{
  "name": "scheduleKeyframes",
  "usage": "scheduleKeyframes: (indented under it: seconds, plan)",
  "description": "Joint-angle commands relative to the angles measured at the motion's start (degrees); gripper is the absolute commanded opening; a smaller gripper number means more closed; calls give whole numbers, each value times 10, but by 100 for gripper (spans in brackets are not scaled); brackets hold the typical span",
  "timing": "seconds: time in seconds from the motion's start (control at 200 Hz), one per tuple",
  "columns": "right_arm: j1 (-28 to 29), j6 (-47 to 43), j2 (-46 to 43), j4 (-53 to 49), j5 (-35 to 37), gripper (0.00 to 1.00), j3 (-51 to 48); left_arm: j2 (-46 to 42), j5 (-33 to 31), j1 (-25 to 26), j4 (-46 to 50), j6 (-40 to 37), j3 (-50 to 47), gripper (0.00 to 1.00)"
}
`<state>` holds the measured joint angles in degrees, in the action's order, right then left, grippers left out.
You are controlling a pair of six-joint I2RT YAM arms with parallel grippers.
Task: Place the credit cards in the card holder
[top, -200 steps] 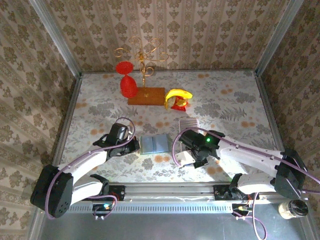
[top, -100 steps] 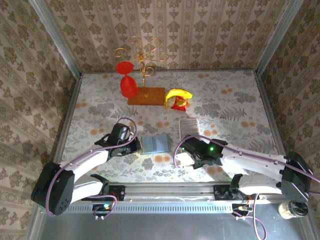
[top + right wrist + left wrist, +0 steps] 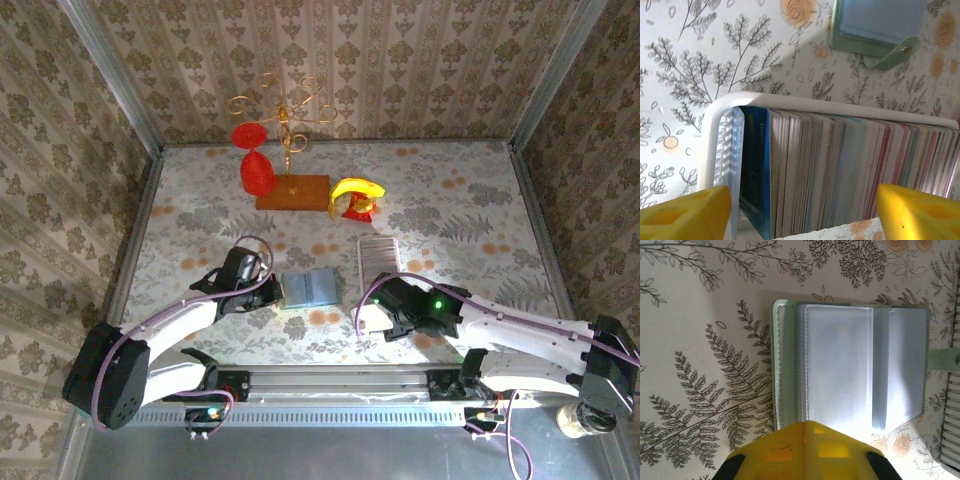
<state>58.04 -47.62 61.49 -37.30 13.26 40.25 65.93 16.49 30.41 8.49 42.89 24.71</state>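
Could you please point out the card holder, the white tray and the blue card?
card holder (image 3: 837,365): left wrist view, clear sleeve.
white tray (image 3: 830,104): right wrist view, top rim.
blue card (image 3: 756,170): right wrist view, its face.

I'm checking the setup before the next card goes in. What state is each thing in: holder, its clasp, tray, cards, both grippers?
Card holder: open, lying flat, clear sleeves up.
Clasp tab: undone.
Tray: packed with cards.
Cards: standing on edge in the tray, blue card at the end.
Left gripper: shut, at the holder's edge.
Right gripper: open, over the tray's end.
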Motion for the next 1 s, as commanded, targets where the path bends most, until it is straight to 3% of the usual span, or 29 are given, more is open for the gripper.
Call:
scheduleKeyframes:
  seconds: [0.0,0.42,0.615,0.995]
  plan:
    - [4,-2,18,24,14,80,-10,-8,-8,4,-8,10,-9,0]
    - [-9,-21,78,54,9,81,-3,-8,-11,5,-4,10,-9,0]
    - [-31,-43,95,51,-6,72,9,-1,-8,6,-5,9,-6,0]
    - [-33,-50,113,44,-29,70,11,-4,-9,6,-5,10,-9,0]
